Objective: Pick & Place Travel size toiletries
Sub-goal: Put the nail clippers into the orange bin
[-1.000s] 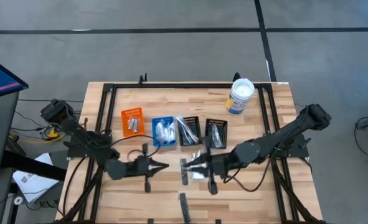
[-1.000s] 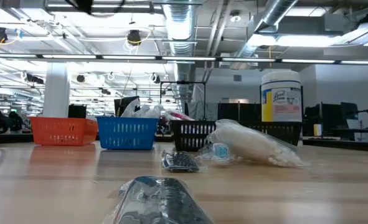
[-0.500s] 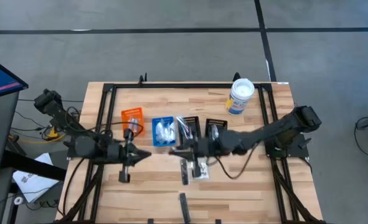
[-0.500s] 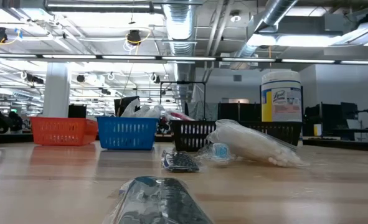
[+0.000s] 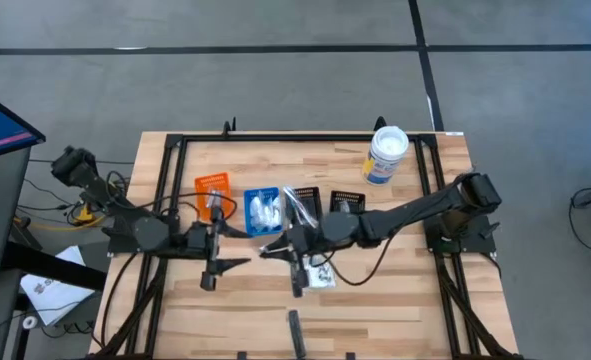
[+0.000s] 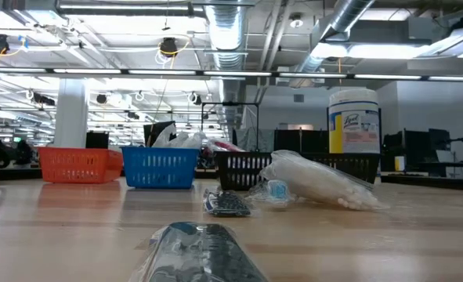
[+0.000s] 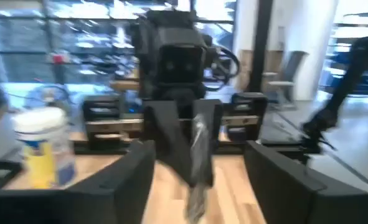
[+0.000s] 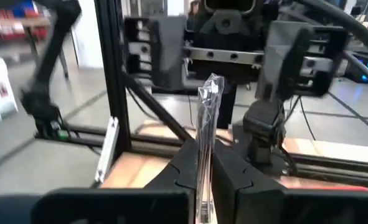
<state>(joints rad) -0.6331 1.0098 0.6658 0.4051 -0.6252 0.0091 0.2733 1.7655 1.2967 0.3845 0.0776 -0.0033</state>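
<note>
Right pincer (image 5: 271,246) at desk (image 5: 405,300) centre, just below the blue bin (image 5: 262,211), clamped on a slim clear-wrapped stick (image 8: 207,143). Left pincer (image 5: 230,243) faces it from nine o'clock, fingers (image 7: 122,180) spread wide, holding nothing. More clear packets (image 5: 318,274) lie just toward five o'clock.

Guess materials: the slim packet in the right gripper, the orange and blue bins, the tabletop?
Slim packet: thin clear plastic film, glossy and crinkled at its sealed end; the right gripper is shut on it.
Orange bin and blue bin: likely moulded plastic, with slotted walls and uniform colour.
Tabletop: wood, probably butcher-block, with pale planks and visible grain.
</note>
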